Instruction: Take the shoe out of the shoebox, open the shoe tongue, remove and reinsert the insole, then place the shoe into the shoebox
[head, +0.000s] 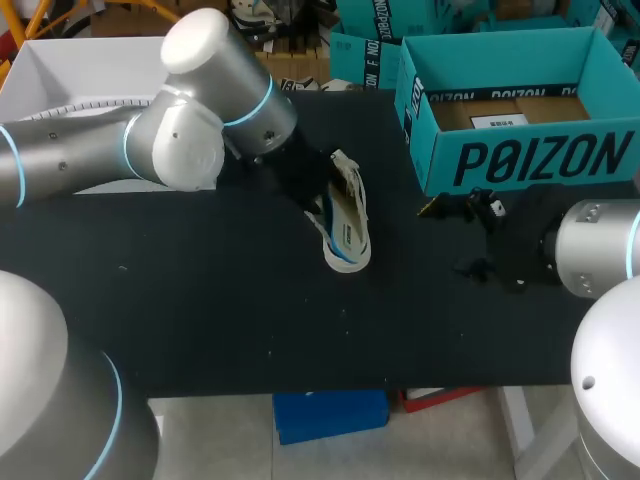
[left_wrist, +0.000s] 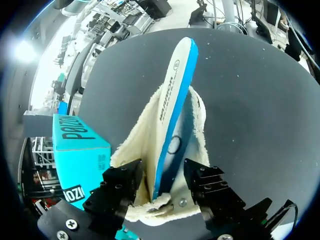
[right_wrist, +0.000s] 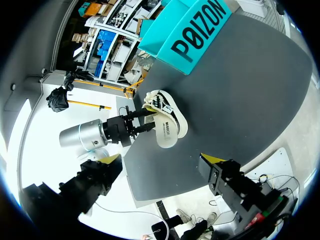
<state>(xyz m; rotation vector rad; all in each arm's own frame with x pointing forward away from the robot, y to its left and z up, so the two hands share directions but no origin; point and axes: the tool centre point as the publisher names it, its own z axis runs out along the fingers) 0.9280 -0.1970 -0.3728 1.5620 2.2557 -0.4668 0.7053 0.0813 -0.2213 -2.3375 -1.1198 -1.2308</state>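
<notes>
A white shoe (head: 343, 222) with black stripes and cream fleece lining stands upright mid-table. My left gripper (head: 300, 178) comes in from the left and is at its tongue. In the left wrist view the shoe (left_wrist: 172, 120) stretches ahead of the gripper (left_wrist: 164, 176), whose black fingers are on either side of its tongue. The open teal shoebox (head: 520, 160) stands at the back right. My right gripper (head: 470, 238) hangs open in front of the box with nothing in it. From the right wrist the shoe (right_wrist: 166, 125) and shoebox (right_wrist: 195, 30) are far ahead.
Brown cardboard with a white label (head: 497, 121) lies inside the box. The black table (head: 200, 310) is bare in front of the shoe and to its left. The box (left_wrist: 75, 145) sits to the right of my left gripper.
</notes>
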